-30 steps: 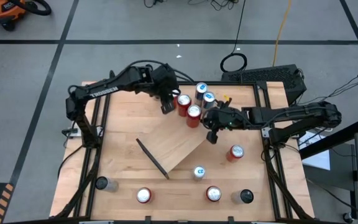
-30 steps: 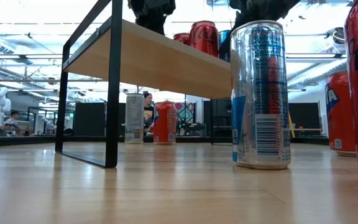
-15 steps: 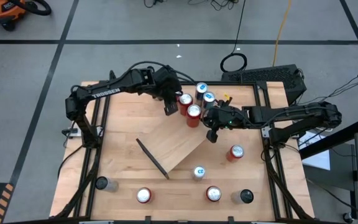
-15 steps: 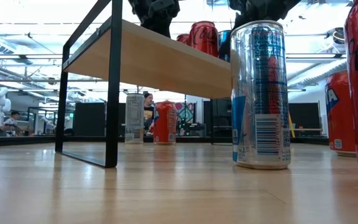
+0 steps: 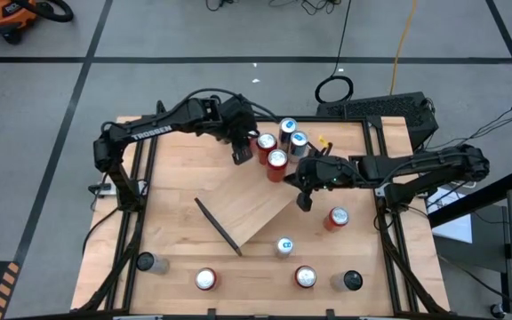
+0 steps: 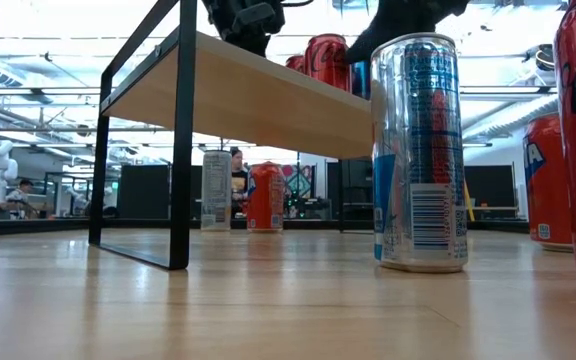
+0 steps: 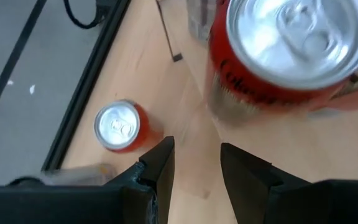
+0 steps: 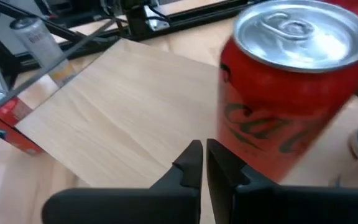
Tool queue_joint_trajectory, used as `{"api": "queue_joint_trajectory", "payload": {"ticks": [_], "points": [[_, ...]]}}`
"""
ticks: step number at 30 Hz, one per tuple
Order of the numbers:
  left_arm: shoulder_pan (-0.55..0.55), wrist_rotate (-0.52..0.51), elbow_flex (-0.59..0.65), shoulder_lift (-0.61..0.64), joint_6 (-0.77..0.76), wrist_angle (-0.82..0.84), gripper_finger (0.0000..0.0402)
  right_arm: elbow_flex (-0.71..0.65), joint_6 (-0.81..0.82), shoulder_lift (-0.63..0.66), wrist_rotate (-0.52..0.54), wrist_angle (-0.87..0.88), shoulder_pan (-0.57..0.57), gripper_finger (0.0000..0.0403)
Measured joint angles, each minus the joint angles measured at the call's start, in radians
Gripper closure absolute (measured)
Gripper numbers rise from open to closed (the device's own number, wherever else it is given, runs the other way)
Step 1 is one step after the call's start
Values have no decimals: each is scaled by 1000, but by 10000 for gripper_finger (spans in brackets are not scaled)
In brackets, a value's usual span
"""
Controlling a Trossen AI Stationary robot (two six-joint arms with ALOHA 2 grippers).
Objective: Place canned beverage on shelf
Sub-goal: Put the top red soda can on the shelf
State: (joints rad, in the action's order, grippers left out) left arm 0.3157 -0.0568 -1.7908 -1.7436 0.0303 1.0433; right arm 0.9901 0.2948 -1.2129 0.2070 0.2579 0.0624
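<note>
The shelf (image 5: 243, 209) lies slantwise on the table, a light-wood board on black brackets (image 6: 180, 140). Several cans stand upright on its far right end, among them two red cans (image 5: 276, 161) (image 5: 263, 143) and a blue-and-silver can (image 5: 298, 140). My left gripper (image 5: 241, 154) hangs open over the board just left of the red cans; the left wrist view shows nothing between its fingers (image 7: 194, 165), with a red can (image 7: 291, 50) ahead. My right gripper (image 5: 303, 202) is shut, over the shelf's right edge, close beside a red can (image 8: 291, 93).
Loose cans stand on the table: a red one (image 5: 336, 216) on the right, a blue-and-silver one (image 5: 284, 245) near the shelf, two red ones (image 5: 205, 279) (image 5: 305, 277) and two dark ones (image 5: 145, 262) (image 5: 352, 281) along the near edge. Another red can (image 7: 120, 127) stands beyond the shelf.
My right gripper has turned a little, its shut tips swinging slightly toward the table's near edge. The cans and the shelf have kept their places.
</note>
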Motion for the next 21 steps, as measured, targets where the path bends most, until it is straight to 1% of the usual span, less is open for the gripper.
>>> {"api": "queue_joint_trajectory", "payload": {"ticks": [7, 11, 21], "points": [[-8, -2, -1, 20, -103, 53, 265, 0, -19, -13, 10, -1, -22, 403], [-25, -4, -1, 27, -143, 66, 265, 0, -19, -13, 51, 7, -31, 403], [-65, -3, -1, 29, -156, 71, 265, 0, -19, -13, 53, -4, -37, 403]]}}
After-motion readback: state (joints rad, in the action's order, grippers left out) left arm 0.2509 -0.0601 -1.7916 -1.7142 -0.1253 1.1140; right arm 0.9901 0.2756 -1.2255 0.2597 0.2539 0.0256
